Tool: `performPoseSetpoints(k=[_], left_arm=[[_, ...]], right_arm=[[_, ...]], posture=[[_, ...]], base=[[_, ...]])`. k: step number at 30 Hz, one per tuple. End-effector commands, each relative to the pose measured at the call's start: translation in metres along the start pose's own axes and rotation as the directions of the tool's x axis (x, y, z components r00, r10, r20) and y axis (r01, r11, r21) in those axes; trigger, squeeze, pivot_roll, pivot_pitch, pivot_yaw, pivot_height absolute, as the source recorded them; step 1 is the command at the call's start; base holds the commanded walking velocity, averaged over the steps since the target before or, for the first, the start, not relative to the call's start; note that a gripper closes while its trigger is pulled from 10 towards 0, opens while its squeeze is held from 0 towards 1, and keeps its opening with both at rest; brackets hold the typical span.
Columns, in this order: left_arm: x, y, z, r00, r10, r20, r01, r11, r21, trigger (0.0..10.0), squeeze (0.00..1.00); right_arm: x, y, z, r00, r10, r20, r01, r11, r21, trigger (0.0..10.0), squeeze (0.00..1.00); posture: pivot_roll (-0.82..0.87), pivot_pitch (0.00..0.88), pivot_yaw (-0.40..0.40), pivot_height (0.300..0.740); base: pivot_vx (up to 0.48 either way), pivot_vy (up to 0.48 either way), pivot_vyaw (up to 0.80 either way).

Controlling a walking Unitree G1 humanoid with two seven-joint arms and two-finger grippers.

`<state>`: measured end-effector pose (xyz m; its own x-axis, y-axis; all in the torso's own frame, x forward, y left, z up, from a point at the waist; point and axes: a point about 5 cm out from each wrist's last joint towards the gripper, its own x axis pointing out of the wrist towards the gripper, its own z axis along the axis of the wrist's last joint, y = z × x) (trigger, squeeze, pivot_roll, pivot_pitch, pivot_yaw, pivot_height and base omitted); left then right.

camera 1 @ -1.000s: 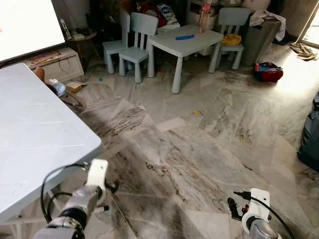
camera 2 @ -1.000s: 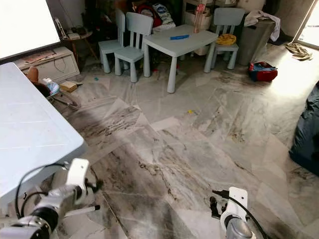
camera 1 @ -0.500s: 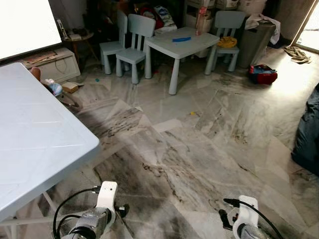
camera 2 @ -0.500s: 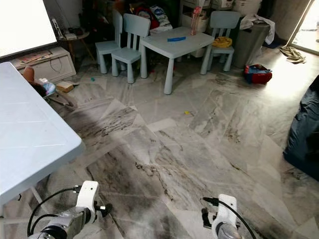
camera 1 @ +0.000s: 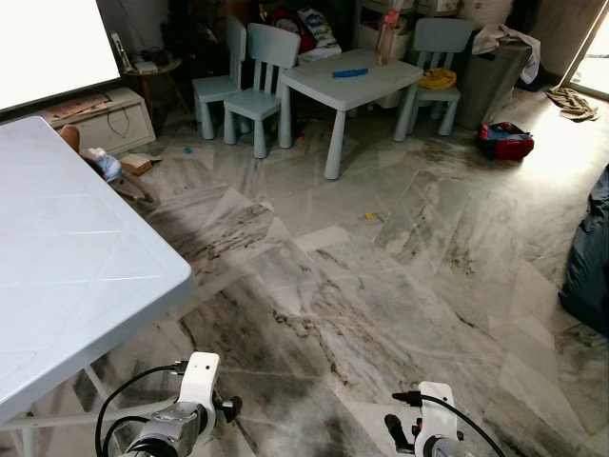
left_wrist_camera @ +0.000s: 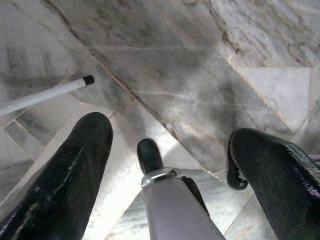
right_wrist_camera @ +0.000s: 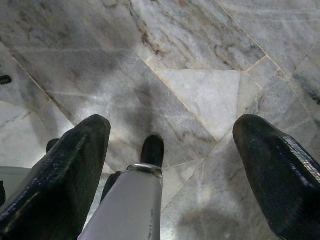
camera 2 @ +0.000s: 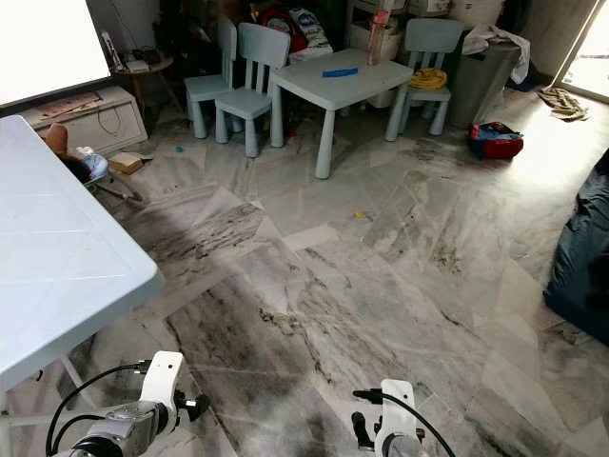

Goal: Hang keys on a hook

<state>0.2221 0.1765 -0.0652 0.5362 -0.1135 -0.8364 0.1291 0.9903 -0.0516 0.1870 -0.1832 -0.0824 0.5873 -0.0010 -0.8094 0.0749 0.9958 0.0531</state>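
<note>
Wrist views show left gripper (left_wrist_camera: 170,150) and right gripper (right_wrist_camera: 172,150) spread wide above marble floor (camera 1: 381,257).

The floor (camera 1: 381,276) is polished grey-veined marble in angled slabs, glossy where daylight strikes it. The folding table (camera 1: 67,276) has a matt white moulded-plastic top with shallow ribs. The child's table (camera 1: 354,78) and 3 chairs (camera 1: 255,100) look smooth, painted pale blue. Both grippers' fingers (left_wrist_camera: 65,180) are black, finely textured, slightly shiny.
</note>
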Motion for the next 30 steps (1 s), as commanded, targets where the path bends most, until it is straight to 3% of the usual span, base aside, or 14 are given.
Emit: performPoseSetpoints(k=[1, 19, 30], left_arm=[[-0.0003, 0.0017, 0.0024, 1.0, -0.004, -0.003, 0.004, 1.0, 0.01, 10.0, 0.0], [0.0002, -0.0013, 0.002, 1.0, -0.023, -0.005, 0.023, 0.999, 0.022, 10.0, 0.0], [-0.0001, 0.0, 0.0026, 1.0, -0.021, -0.009, 0.021, 0.999, 0.035, 10.0, 0.0]], right_arm=[[0.0004, -0.0005, 0.0021, 1.0, -0.001, 0.001, 0.001, 1.0, -0.012, 10.0, 0.0], [0.0005, -0.0023, 0.0039, 1.0, -0.006, 0.0, 0.006, 0.999, -0.035, 10.0, 0.0], [0.0009, -0.0014, 0.0053, 1.0, -0.005, 0.002, 0.005, 0.999, -0.041, 10.0, 0.0]], posture=[[0.03, 0.022, -0.052, 0.74], [0.03, 0.016, -0.048, 0.74], [0.03, 0.015, -0.043, 0.74]], base=[[0.0, 0.0, 0.0], [0.0, 0.0, 0.0], [0.0, -0.366, 0.0]])
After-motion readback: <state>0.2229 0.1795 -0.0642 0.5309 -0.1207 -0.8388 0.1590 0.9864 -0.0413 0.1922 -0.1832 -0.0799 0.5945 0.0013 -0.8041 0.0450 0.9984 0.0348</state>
